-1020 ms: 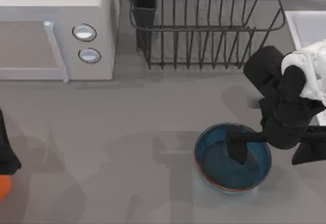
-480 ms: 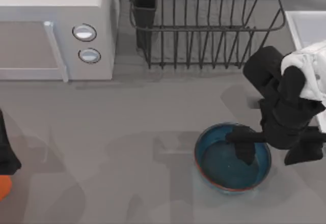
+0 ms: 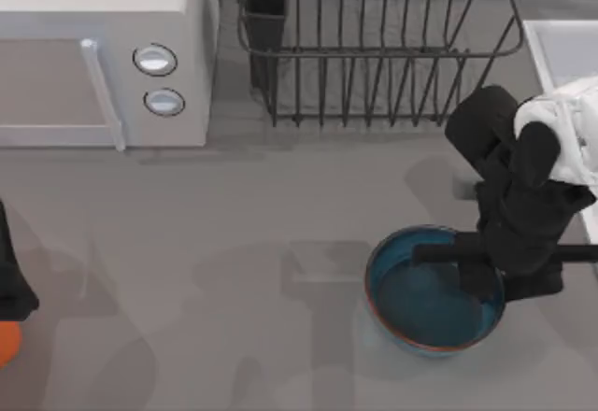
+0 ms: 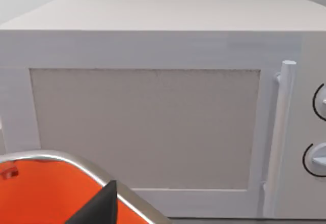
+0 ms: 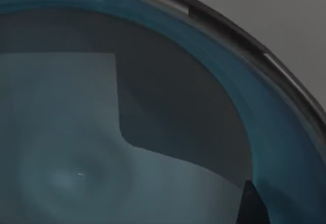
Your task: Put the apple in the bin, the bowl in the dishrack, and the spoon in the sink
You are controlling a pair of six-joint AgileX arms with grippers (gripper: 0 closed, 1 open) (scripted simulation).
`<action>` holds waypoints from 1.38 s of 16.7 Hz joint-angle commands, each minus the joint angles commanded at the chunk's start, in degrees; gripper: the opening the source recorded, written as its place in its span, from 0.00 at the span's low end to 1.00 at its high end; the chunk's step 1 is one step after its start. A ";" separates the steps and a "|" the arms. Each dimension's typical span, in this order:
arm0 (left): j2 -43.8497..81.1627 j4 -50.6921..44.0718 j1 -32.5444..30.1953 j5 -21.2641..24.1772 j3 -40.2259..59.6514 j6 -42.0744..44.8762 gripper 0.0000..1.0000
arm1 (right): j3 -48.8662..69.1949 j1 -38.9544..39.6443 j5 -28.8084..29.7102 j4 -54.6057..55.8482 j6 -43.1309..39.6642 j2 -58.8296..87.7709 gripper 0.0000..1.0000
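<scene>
The right gripper hangs at the four o'clock part of the table, low over the blue bowl. One black finger reaches inside the bowl near its three o'clock rim and the other sits just outside that rim, so the jaws straddle the bowl's wall; whether they press on it cannot be told from the pictures. In the right wrist view the bowl's glazed inside curves close under the camera, with a dark fingertip against the inner wall.

The bowl rests on the table at about five o'clock from the table's middle, well apart from the dishrack, which stands at the one o'clock part of the table with its dark utensil cup at the corner nearest the microwave. The microwave fills the ten o'clock part of the table, its two round knobs facing down the table. The sink shows its white rim at two o'clock, just beside the dishrack.

The left arm is parked at the eight o'clock edge, above an orange bin. In the left wrist view the bin's orange inside and metal rim lie below the microwave's door, with one dark fingertip over the bin; how the left gripper's fingers stand cannot be told.
</scene>
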 joint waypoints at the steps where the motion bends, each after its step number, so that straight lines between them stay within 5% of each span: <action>1: 0.00 0.00 0.00 0.00 0.00 0.00 1.00 | 0.00 0.00 0.00 0.00 0.00 0.00 0.00; 10: 0.00 0.00 0.00 0.00 0.00 0.00 1.00 | 0.86 0.02 0.02 -0.98 -0.04 -0.39 0.00; 23: 0.00 0.00 0.00 0.00 0.00 0.00 1.00 | 15.49 -0.23 0.01 -22.52 -0.30 -7.12 0.00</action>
